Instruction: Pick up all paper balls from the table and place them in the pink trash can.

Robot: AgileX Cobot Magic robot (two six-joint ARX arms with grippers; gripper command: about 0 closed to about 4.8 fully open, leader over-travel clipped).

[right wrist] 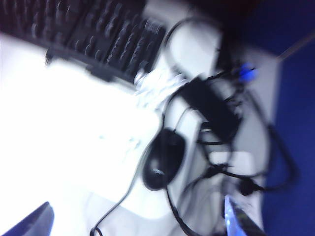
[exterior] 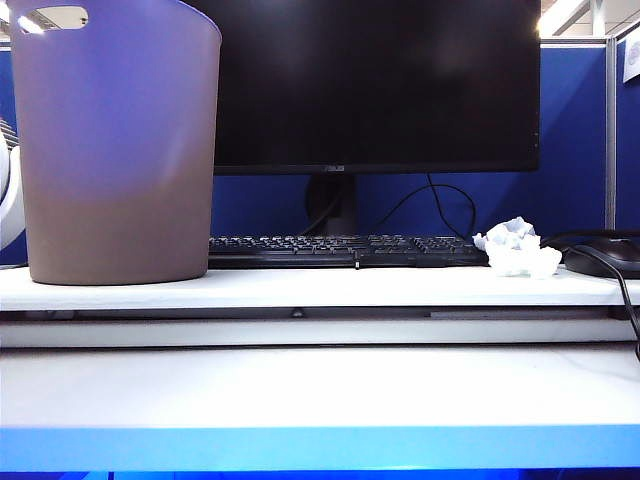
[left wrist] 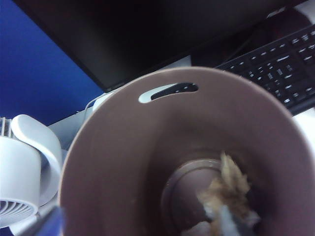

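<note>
The pink trash can (exterior: 115, 150) stands at the back left of the table (exterior: 320, 395). Two white paper balls lie at the back right, between the keyboard and the mouse; the blurred right wrist view shows these paper balls (right wrist: 155, 83) too. My left gripper (left wrist: 138, 223) hangs open over the mouth of the trash can (left wrist: 123, 162), nothing between its fingers. A tan-brown paper ball (left wrist: 227, 189) sits deep inside, with white scraps beside it. My right gripper (right wrist: 134, 221) is open above the table near the mouse. Neither gripper shows in the exterior view.
A black keyboard (exterior: 345, 250) and a large monitor (exterior: 375, 85) fill the back. A black mouse (exterior: 605, 252) with its cable lies right of the paper balls. A power adapter (right wrist: 211, 105) and tangled cables sit beyond it. A white fan (left wrist: 19, 182) stands beside the can.
</note>
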